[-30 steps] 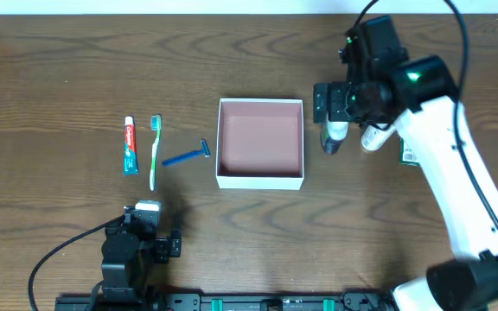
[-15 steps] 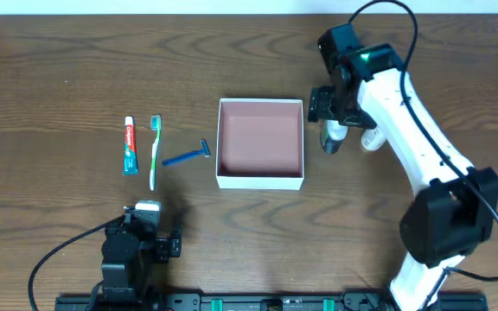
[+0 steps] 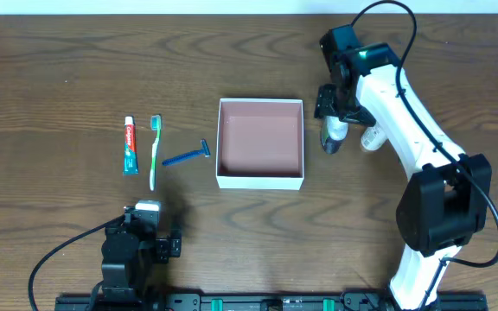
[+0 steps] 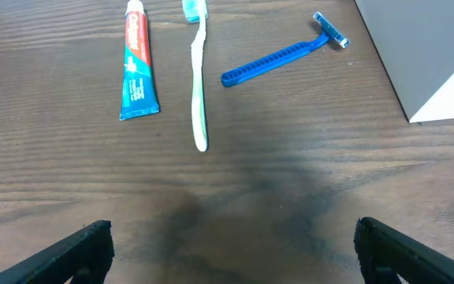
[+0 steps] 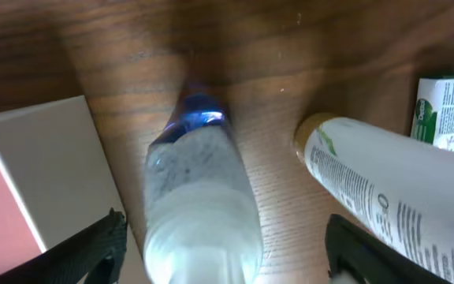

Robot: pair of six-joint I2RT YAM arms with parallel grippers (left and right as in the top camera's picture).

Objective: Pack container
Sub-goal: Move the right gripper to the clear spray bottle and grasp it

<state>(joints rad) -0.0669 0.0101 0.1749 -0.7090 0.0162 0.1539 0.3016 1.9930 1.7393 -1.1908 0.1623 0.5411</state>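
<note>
The right gripper (image 5: 223, 241) is spread, one finger on either side of a clear bottle (image 5: 203, 197) with a blue cap and neither finger pressing on it. A second ago the right arm's white links came in from the picture's right and filled much of the overhead view. The forearm now runs diagonally from lower right up to the wrist, and over the last half second the right gripper (image 3: 335, 114) has shifted only slightly. The left gripper (image 4: 227, 252) is unchanged: released, fingers wide apart, low over the table (image 3: 59, 69).

The container (image 3: 260, 182) lies near the right gripper, toward picture left in the overhead view, and the clear bottle (image 3: 333, 138) lies just beside its wall. In the right wrist view only a white corner of the container (image 5: 46, 173) shows (with a sliver of pink inside).

That view also shows a white bottle (image 5: 385, 197) with a yellowish cap and, beyond it, a green-and-white carton (image 5: 448, 114). From overhead we see the white bottle (image 3: 372, 138) but not the carton. The left wrist view shows the toothpaste (image 4: 138, 63), toothbrush (image 4: 199, 79) and blue razor (image 4: 282, 55) lying apart from one another.
</note>
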